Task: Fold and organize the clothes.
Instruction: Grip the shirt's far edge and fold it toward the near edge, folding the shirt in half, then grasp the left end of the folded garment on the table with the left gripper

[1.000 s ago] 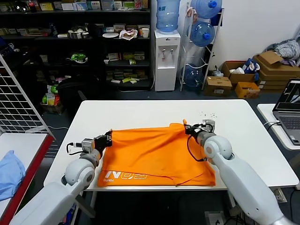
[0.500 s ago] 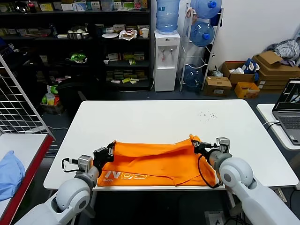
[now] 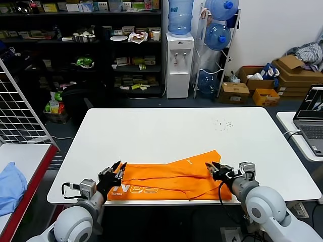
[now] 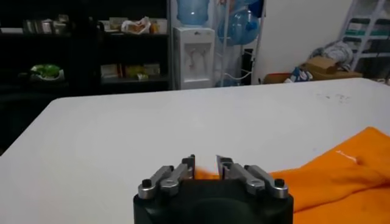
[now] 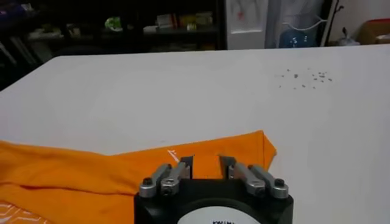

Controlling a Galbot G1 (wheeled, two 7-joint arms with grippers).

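The orange T-shirt (image 3: 171,179) lies folded into a narrow band along the front edge of the white table (image 3: 166,131). Part of its white lettering (image 3: 136,189) shows at the front left. My left gripper (image 3: 116,170) is at the shirt's left end, low over the table, with its jaws open and nothing held. In the left wrist view (image 4: 205,163) the shirt (image 4: 341,176) lies just past the fingers. My right gripper (image 3: 212,167) is at the shirt's right end, jaws open. In the right wrist view (image 5: 206,163) the orange cloth (image 5: 91,176) lies flat under the gap.
A light blue cloth (image 3: 10,186) lies on a side table at the left, beside a wire grid rack (image 3: 20,111). A laptop (image 3: 312,116) sits on a table at the right. Small dark specks (image 3: 222,123) mark the far right of the table.
Both grippers have drawn the shirt's far edge back toward the table's front edge, folding it into a narrow band. Both sets of jaws now stand open.
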